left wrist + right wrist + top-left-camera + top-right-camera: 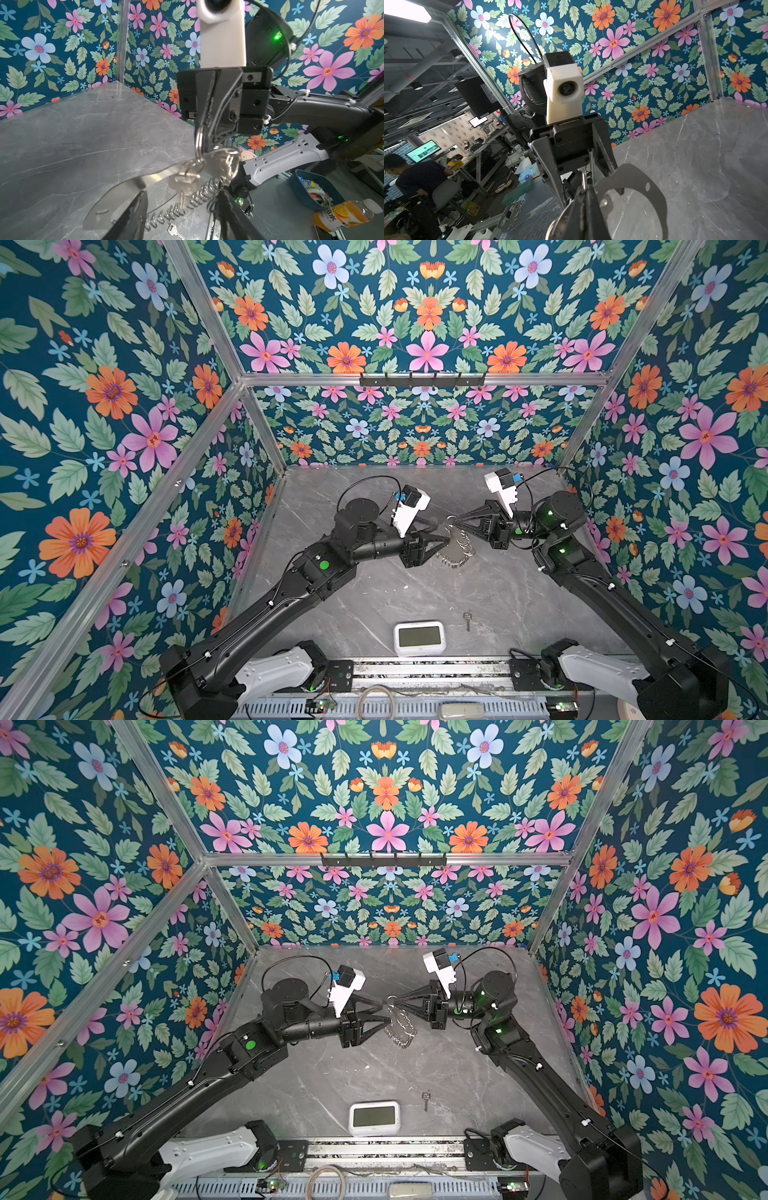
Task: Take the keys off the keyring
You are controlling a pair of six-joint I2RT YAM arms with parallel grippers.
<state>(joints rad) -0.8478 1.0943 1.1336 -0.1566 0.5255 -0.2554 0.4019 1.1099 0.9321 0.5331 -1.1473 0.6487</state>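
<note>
Arms point(266, 601) point(615, 593) reaching inward, jaws meeting at keyring point(401, 1027)

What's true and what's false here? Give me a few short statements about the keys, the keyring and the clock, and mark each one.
1. A loose key lies on the table beside the white clock. True.
2. The keyring lies flat on the table. False: it hangs from the right end effector.
3. The right end effector is shut on a ring at the keyring's top. True.
4. Both keys are off the keyring. False: the left wrist view shows a hanging key attached to it.
</note>
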